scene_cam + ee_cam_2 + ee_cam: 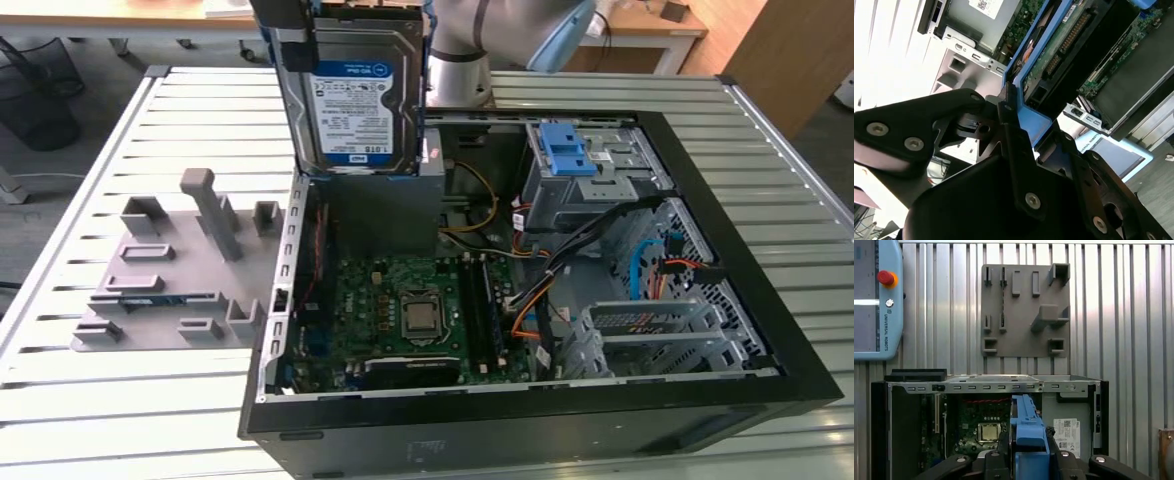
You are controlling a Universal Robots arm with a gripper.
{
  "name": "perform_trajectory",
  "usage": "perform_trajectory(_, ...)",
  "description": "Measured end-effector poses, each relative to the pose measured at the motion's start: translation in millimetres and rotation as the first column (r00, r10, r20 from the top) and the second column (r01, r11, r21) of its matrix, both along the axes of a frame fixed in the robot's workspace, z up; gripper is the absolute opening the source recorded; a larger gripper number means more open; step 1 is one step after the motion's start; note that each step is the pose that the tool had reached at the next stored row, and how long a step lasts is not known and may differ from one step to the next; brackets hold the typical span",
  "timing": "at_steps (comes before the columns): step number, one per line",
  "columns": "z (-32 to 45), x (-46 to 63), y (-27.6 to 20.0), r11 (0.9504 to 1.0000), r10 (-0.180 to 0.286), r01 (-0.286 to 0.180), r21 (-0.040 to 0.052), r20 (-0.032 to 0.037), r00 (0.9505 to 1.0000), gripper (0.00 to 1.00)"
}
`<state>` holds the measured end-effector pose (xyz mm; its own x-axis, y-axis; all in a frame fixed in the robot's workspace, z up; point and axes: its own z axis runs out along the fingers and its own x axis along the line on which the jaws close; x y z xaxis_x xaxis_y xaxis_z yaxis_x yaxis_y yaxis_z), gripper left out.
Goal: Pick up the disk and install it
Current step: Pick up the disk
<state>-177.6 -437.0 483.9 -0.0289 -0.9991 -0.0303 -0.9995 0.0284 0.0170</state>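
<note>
Because the one counter (120, 420) bears a single open computer case (787, 330) lying on its side beneath the pincer (1029, 452), the case's bays face up for loading. One grey holder plate (147, 300) lies beside the case, off to the pincer's side; its slots look meant for parking parts. The one disk (350, 100) hangs on edge above the case, clenched by its blue frame in the pincer — probably so it can slide into a bay.

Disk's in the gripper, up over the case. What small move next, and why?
Probably shift toward the exterior view's right: the gripper holds the disk upright above the open case, left of the drive cage with its blue latch.
</note>
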Motion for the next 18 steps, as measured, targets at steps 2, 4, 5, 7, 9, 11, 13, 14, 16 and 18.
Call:
perform_trajectory(2, -0.3, 0.2, -2.5, 1.0000, 0.000, 0.000, -0.0001, -0.0001, 1.0000, 0.36)
perform_trajectory(4, -1.0, 1.4, -4.7, 1.0000, 0.000, 0.000, 0.0000, 0.0001, 1.0000, 0.36)
perform_trajectory(5, -1.2, 2.6, -5.6, 1.0000, 0.000, 0.000, -0.0002, 0.0001, 1.0000, 0.36)
perform_trajectory(7, -1.7, 5.6, -6.2, 1.0000, 0.001, -0.001, -0.0011, 0.0000, 1.0000, 0.36)
perform_trajectory(9, -2.3, 10.4, -6.4, 1.0000, 0.002, -0.002, -0.0014, 0.0001, 1.0000, 0.36)
perform_trajectory(11, -2.4, 16.9, -6.7, 1.0000, 0.002, -0.002, -0.0016, 0.0000, 1.0000, 0.36)
perform_trajectory(13, -2.5, 24.1, -7.0, 1.0000, 0.002, -0.002, -0.0016, -0.0001, 1.0000, 0.36)
perform_trajectory(14, -2.6, 27.0, -7.0, 1.0000, 0.002, -0.002, -0.0016, -0.0001, 1.0000, 0.36)
perform_trajectory(16, -2.6, 32.8, -7.0, 1.0000, 0.002, -0.002, -0.0016, -0.0002, 1.0000, 0.36)
perform_trajectory(18, -2.7, 39.0, -7.0, 1.0000, 0.002, -0.002, -0.0015, -0.0001, 1.0000, 0.36)
